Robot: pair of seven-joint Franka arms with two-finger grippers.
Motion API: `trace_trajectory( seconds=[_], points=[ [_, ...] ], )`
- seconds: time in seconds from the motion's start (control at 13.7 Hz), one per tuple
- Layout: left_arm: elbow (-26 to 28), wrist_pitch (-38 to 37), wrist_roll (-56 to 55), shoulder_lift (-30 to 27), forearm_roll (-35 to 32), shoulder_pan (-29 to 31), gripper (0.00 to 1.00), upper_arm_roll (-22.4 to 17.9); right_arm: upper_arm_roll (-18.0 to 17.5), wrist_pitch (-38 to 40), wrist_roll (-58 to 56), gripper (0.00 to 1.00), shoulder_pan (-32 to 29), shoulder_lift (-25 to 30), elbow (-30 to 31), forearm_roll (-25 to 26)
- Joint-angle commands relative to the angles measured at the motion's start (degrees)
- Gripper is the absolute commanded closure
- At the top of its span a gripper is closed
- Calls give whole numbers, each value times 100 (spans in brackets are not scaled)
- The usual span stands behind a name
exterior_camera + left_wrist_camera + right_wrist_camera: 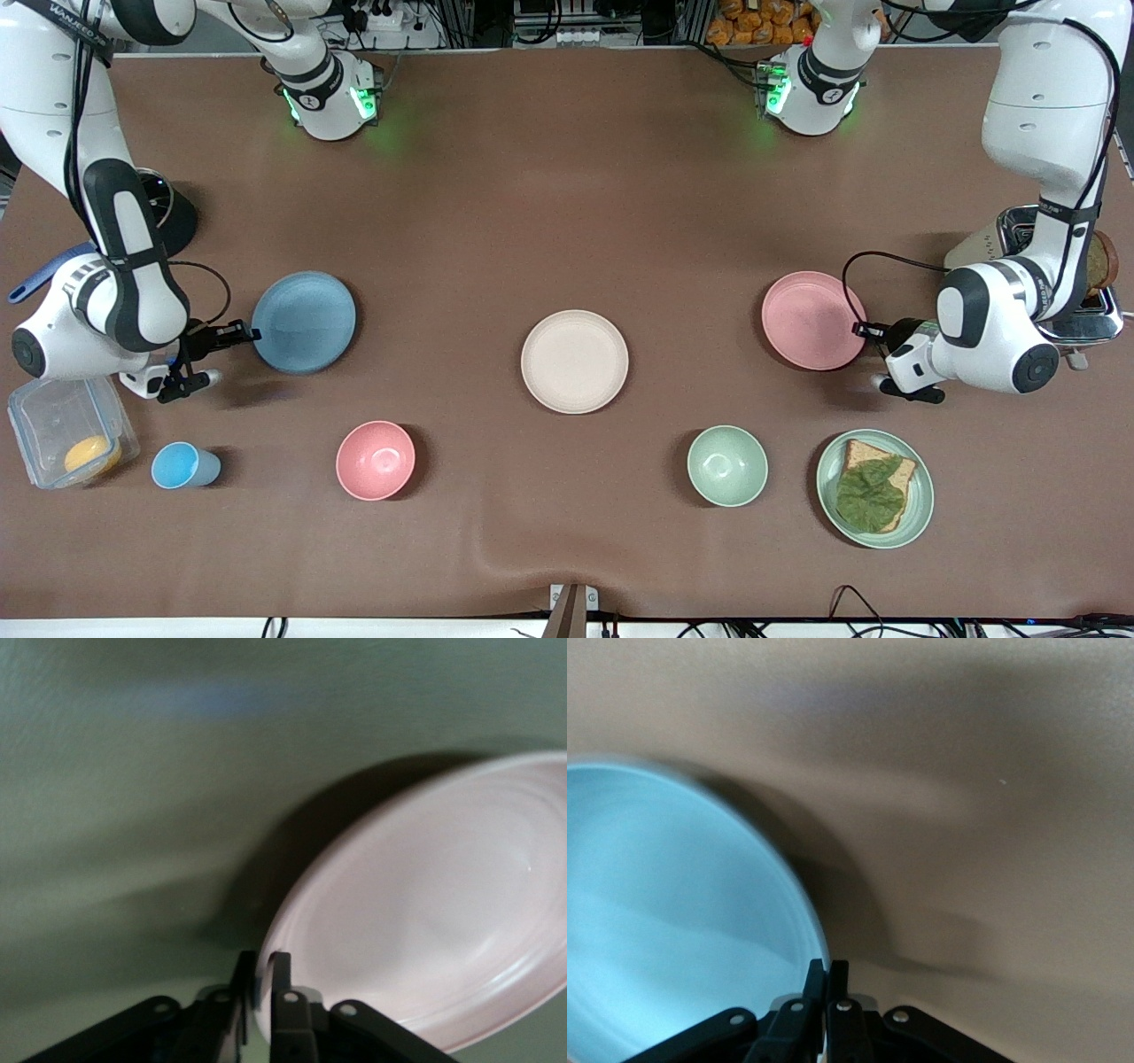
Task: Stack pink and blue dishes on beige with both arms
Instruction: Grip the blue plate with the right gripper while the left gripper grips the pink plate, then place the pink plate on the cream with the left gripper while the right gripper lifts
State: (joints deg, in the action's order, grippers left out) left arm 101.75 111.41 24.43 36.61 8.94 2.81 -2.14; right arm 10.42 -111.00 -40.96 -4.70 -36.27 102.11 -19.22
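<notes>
1. Across the brown table (pixel 567 195), three same-sized plates are laid out in a row, with each arm at work at its own end.
2. At the right arm's end, the blue plate (pixel 304 321) is clamped by its rim between the closed fingers of the right gripper (pixel 250 334); the pinch is seen up close from the right wrist (pixel 826 979), where the plate (pixel 673 912) is not yet raised at the gripped edge.
3. Toward the left arm's end, the pink plate (pixel 812 320) is about to be gripped the same way by the left gripper (pixel 861 329), jaws closing on the rim (pixel 262 979), plate (pixel 425 904) still flat on the cloth.
4. Between them, the beige plate (pixel 574 361) is left flat and bare, well apart from both.
5. Nearer the front camera, a pink bowl (pixel 376 460), a green bowl (pixel 727 465) and a blue cup (pixel 182 465) are lined up.
</notes>
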Motion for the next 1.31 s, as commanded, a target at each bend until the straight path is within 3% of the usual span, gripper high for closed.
trace_trajectory(
  seconds=[0.0, 0.36, 0.66, 0.88, 1.24],
  points=[
    [-32, -23, 352, -162, 143, -17, 100, 12, -5, 655, 263, 100, 22, -2, -514, -91],
    [-840, -989, -41, -365, 336, -70, 100, 477, -5, 2220, 1035, 100, 294, 50, -1692, -30],
    [-1394, -981, -1410, -251, 539, -140, 100, 1381, 4, 3178, 1589, 100, 601, 103, -2562, -3],
    [-1825, -614, -2299, 83, 582, -692, 100, 1577, -5, 3768, 2135, 100, 760, 155, -2959, 14],
    [-2045, 905, -3206, 575, 951, -1545, 100, 1577, 22, 3778, 2136, 100, 796, 182, -2960, 23]
  ],
)
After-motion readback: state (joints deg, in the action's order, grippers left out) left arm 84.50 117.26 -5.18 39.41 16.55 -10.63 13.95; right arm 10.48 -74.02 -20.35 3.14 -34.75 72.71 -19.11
